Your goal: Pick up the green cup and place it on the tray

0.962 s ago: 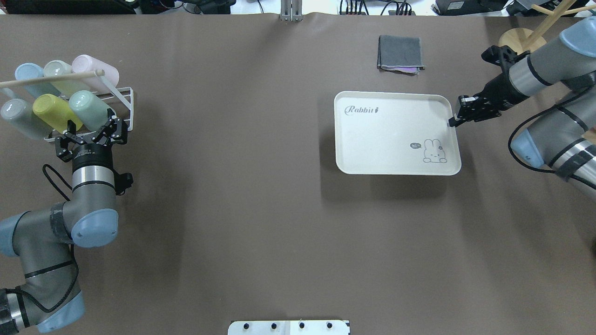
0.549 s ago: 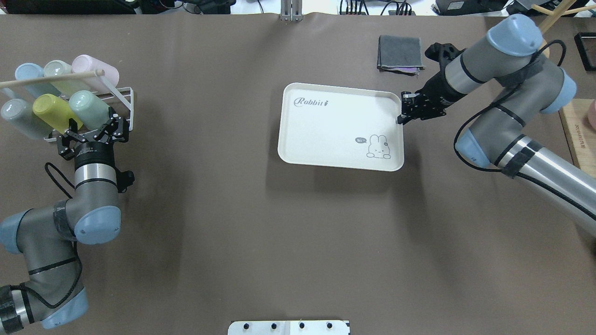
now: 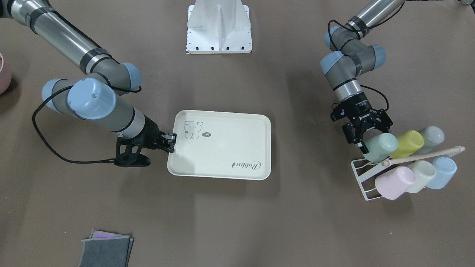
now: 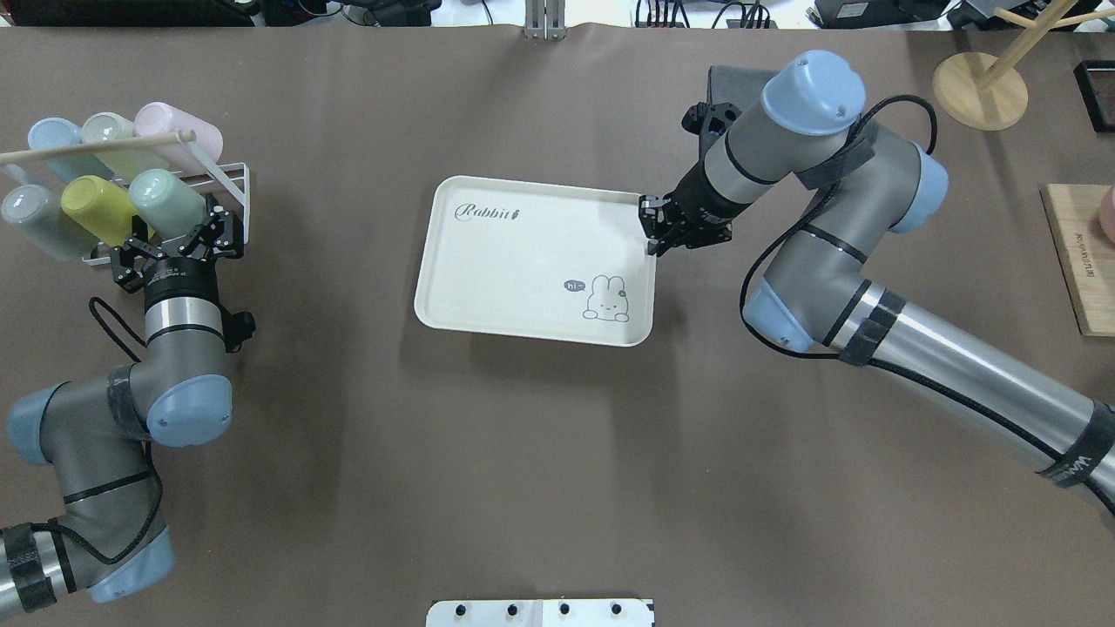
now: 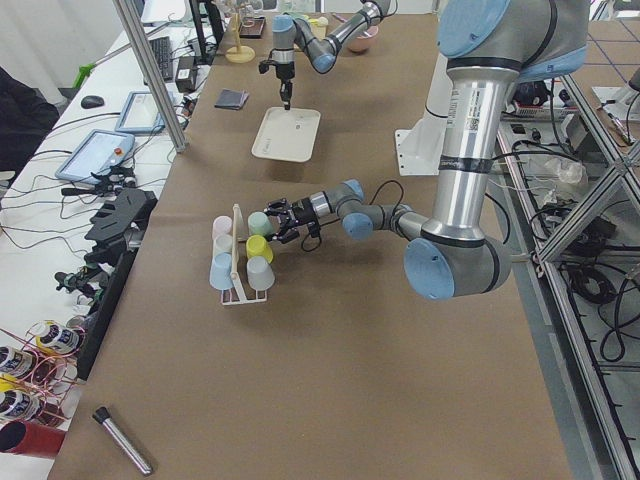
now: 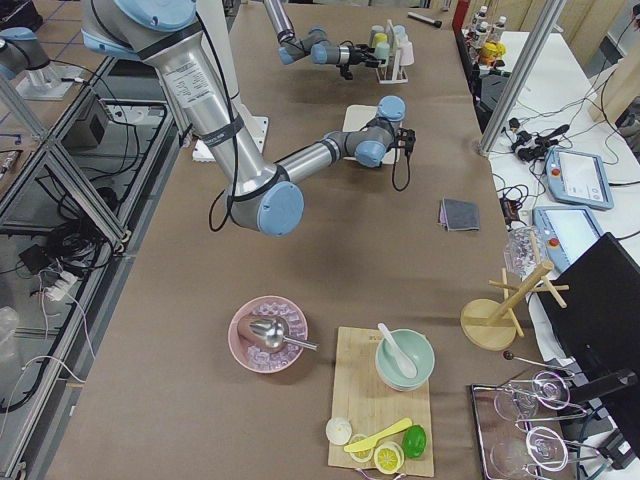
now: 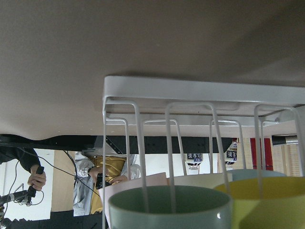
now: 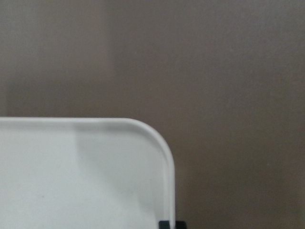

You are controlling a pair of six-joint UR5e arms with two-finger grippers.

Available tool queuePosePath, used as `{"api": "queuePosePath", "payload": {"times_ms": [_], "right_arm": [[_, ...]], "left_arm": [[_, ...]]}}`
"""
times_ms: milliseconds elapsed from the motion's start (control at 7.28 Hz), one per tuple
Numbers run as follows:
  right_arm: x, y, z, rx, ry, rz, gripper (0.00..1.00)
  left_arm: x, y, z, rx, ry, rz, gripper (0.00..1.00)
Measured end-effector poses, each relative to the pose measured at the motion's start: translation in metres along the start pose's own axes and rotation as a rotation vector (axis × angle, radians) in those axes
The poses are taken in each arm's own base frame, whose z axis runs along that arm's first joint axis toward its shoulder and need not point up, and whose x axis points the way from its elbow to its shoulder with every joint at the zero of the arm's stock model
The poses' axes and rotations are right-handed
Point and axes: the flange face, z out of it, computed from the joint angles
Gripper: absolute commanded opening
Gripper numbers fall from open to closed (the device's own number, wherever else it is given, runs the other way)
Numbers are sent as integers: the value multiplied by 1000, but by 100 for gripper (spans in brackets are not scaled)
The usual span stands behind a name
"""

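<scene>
The green cup (image 4: 167,203) sits upside down on a white wire rack (image 4: 233,187), mouth toward the table, next to a yellow-green cup (image 4: 94,209). My left gripper (image 4: 179,244) is open at the cup, a finger on each side of it. In the front view the cup (image 3: 382,147) lies just past the gripper (image 3: 365,135). The left wrist view shows its rim (image 7: 169,206) close below. The cream tray (image 4: 523,261) is held above mid-table. My right gripper (image 4: 652,242) is shut on its right rim, which also shows in the right wrist view (image 8: 164,157).
The rack holds several other pastel cups under a wooden dowel (image 4: 96,148). A folded grey cloth (image 3: 105,252) lies beyond the tray, partly hidden by my right arm in the overhead view. A wooden stand (image 4: 980,78) and a board (image 4: 1080,261) are at far right.
My right gripper has carried the tray leftward toward the table's middle, holding its rim. My left gripper has edged slightly closer to the green cup and stays open.
</scene>
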Motion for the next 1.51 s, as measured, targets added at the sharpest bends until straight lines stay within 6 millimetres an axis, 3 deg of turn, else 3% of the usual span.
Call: {"api": "queuePosePath", "payload": {"times_ms": [275,549,824,1511], "right_arm": [[-8,29,25,6,17,-9,0],[8,46,29,-11,22,-31,0],[20,56,28,-38,17,-83,0],[19,57,30,-45,12,-141,0]], "left_arm": [[0,-1,2,0,-2,-9,55],[5,-4,6,-2,-9,-23,29],[5,-4,6,-1,-12,-14,24],[-3,28,-3,-10,-66,-12,19]]}}
